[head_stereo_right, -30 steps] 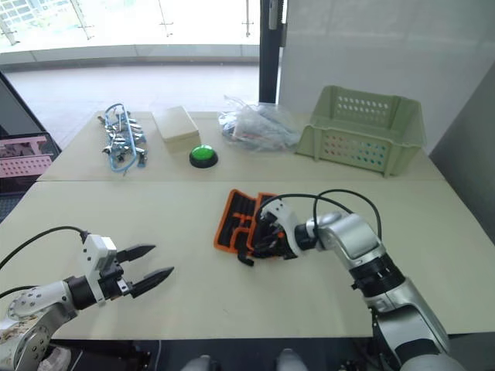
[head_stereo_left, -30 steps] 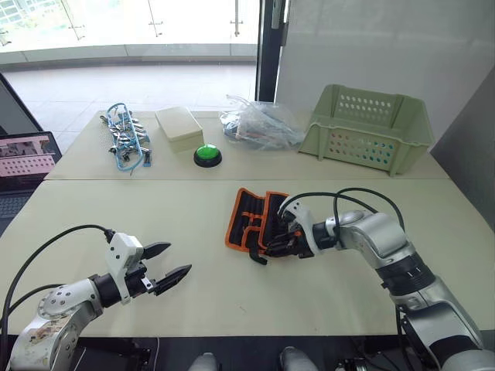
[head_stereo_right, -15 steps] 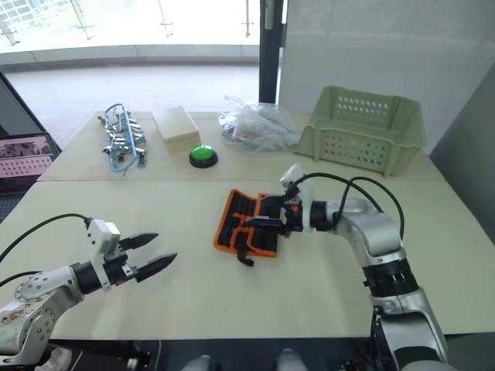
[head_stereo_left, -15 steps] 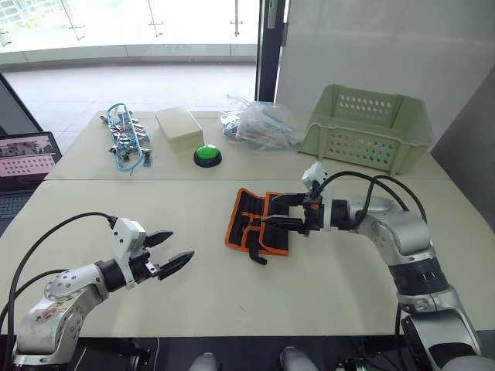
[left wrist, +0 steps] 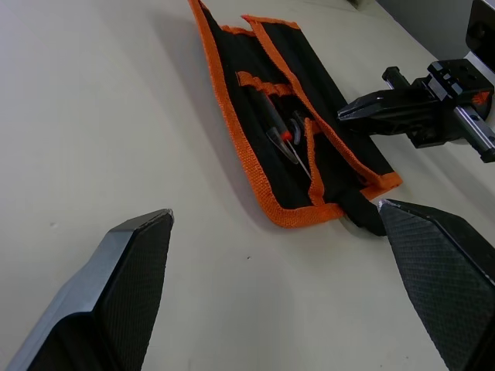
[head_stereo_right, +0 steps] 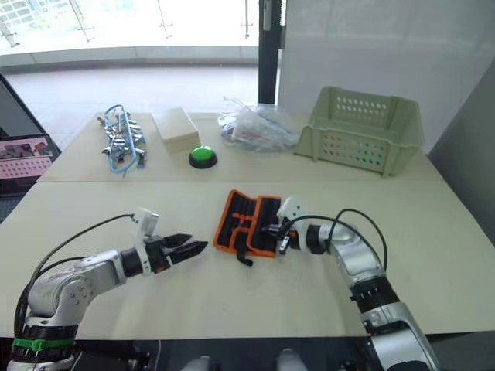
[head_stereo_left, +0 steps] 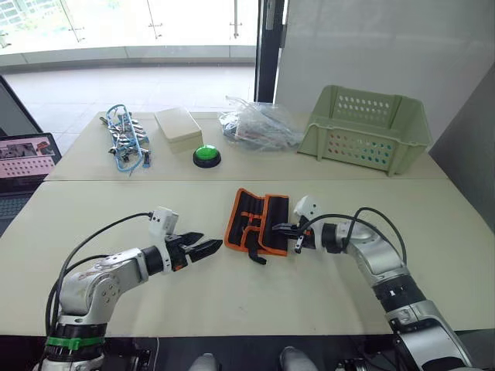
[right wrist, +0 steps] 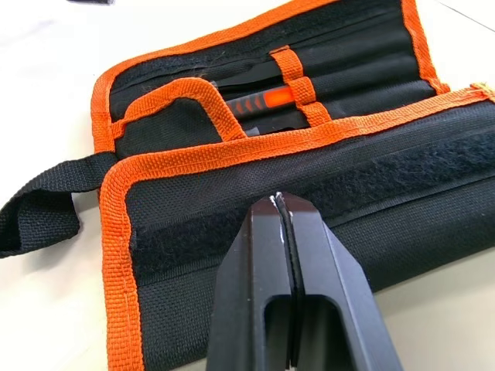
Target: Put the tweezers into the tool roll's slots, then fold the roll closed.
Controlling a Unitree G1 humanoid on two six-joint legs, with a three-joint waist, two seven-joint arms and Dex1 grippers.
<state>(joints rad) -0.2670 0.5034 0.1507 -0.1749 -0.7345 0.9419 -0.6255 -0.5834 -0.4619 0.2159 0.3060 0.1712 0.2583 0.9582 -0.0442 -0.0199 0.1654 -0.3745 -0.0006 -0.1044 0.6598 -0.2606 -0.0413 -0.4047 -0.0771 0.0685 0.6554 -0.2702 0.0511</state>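
Fingers of my right gripper (right wrist: 288, 202) pressed together, empty, tips at the tool roll's (head_stereo_left: 255, 219) near-right flap. Left gripper (head_stereo_left: 203, 248) spread wide, just off its opposite edge. Roll lies open mid-tabletop (head_stereo_left: 193, 294), tweezers (left wrist: 282, 139) slotted; right is nearer.

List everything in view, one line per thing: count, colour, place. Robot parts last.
tool roll: one, black with orange edging, partly folded, middle of the near table.
tweezers: a few, black, in the roll's slots; count unclear.
basket: one, pale green, far right.
button: one, green, far middle.
box: one, cream, far table, left of the button.
clips: a tangle, blue and silver, far left.
plastic bag: one, clear, beside the basket.
laptop: one, left edge.
left gripper: fingers open, left of the roll.
right gripper: fingers shut, at the roll's right flap.
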